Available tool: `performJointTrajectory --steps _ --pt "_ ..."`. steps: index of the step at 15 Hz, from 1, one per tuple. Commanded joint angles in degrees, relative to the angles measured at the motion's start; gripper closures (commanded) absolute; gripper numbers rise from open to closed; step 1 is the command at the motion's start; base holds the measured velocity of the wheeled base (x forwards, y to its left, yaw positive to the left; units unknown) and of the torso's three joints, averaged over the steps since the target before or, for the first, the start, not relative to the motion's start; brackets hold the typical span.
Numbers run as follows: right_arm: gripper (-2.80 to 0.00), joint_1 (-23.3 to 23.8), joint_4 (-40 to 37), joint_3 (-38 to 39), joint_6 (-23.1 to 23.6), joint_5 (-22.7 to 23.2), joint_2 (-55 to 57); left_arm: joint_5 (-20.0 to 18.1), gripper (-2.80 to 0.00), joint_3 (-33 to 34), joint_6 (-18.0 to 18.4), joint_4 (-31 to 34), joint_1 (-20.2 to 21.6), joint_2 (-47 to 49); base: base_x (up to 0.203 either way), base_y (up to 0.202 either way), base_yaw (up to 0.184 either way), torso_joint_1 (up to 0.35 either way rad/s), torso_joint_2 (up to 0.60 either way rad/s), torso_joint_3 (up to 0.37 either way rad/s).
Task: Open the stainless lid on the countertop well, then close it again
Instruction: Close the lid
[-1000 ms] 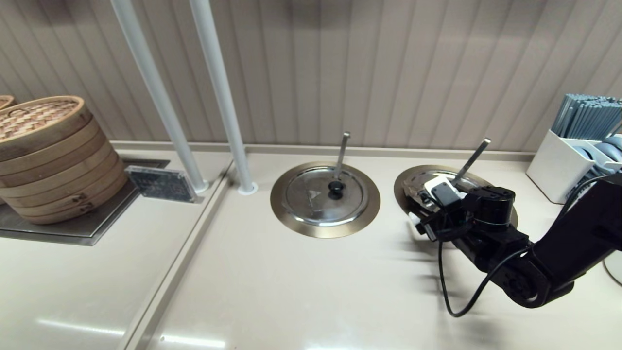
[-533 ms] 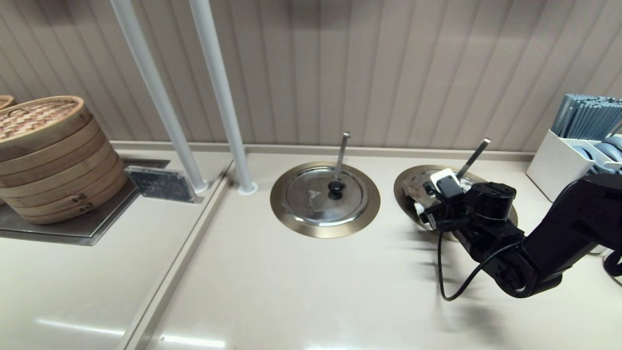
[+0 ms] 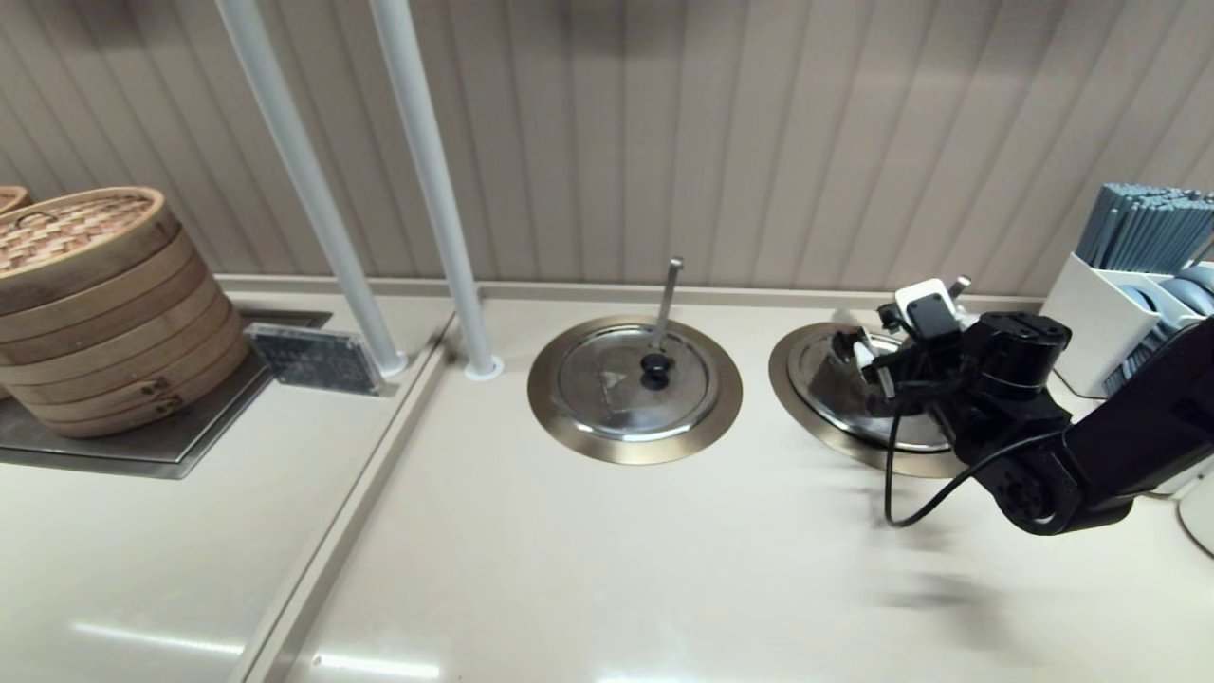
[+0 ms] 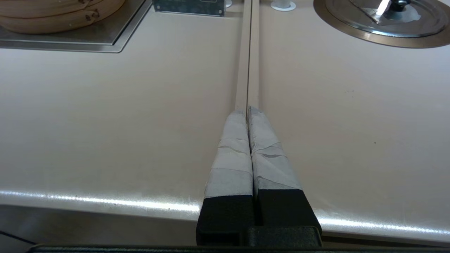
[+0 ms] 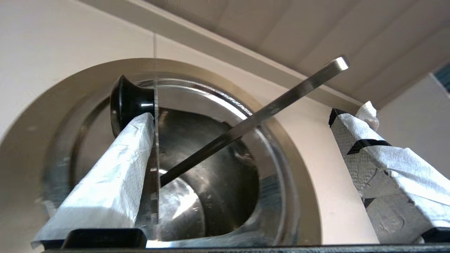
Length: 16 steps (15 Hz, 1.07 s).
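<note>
The right end effector [image 3: 884, 343] hung over the countertop well [image 3: 779, 372] at the right end of the desk [image 3: 569, 569]. Its fingers stood wide apart, gripping nothing. In the right wrist view, the stainless lid [image 5: 154, 175] was up off the well and seen edge-on as a thin steel line. One taped finger [image 5: 105, 182] lay against the lid's knobbed face, its tip just under the black knob [image 5: 128, 102]. The other finger [image 5: 379, 158] was well apart from the lid, off beyond the brass-coloured ring. Past the lid's edge the well lay uncovered, showing a shiny steel bowl with a darker bottom. The slanted utensil handle [image 5: 267, 109] rose out of it and crossed between the two fingers, its pale tip pointing towards the back wall. How steeply the lid stood could not be told from the head view.

The left end effector [image 4: 248, 110] was parked near the desk's front edge with its taped fingers pressed together, empty, above the seam in the desk. The twin lid [image 3: 616, 389] sat closed in its own ring with an upright handle beside its knob. The bamboo steamers [image 3: 85, 304] stood far to the left.
</note>
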<state>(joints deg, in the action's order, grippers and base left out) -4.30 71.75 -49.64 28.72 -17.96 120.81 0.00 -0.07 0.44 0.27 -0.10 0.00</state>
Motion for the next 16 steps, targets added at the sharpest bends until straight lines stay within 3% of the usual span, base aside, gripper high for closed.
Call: performJointTrajectory --steps 1,5,11,13,16 --pt "-2.80 3.7 -1.9 -3.1 0.2 0.2 -0.1 0.0 0.00 0.1 0.0 0.0 0.0 0.0 0.000 0.000 0.000 0.000 0.00 0.000" --pt "-2.80 8.7 -6.4 -5.7 -0.1 0.8 -0.6 0.0 0.00 0.1 0.0 0.0 0.0 0.0 0.000 0.000 0.000 0.000 0.00 0.000" --pt "-2.80 9.2 -6.7 -6.0 -1.2 0.9 -4.4 0.0 0.00 0.1 0.0 0.0 0.0 0.0 0.000 0.000 0.000 0.000 0.00 0.000" --pt "-2.80 8.4 -8.4 -5.9 -3.9 0.9 -5.4 0.0 0.00 0.0 0.0 0.0 0.0 0.0 0.000 0.000 0.000 0.000 0.00 0.000" --pt "-2.80 6.3 -22.5 -6.8 -12.2 0.9 -10.0 0.0 0.00 0.0 0.0 0.0 0.0 0.0 0.000 0.000 0.000 0.000 0.00 0.000"
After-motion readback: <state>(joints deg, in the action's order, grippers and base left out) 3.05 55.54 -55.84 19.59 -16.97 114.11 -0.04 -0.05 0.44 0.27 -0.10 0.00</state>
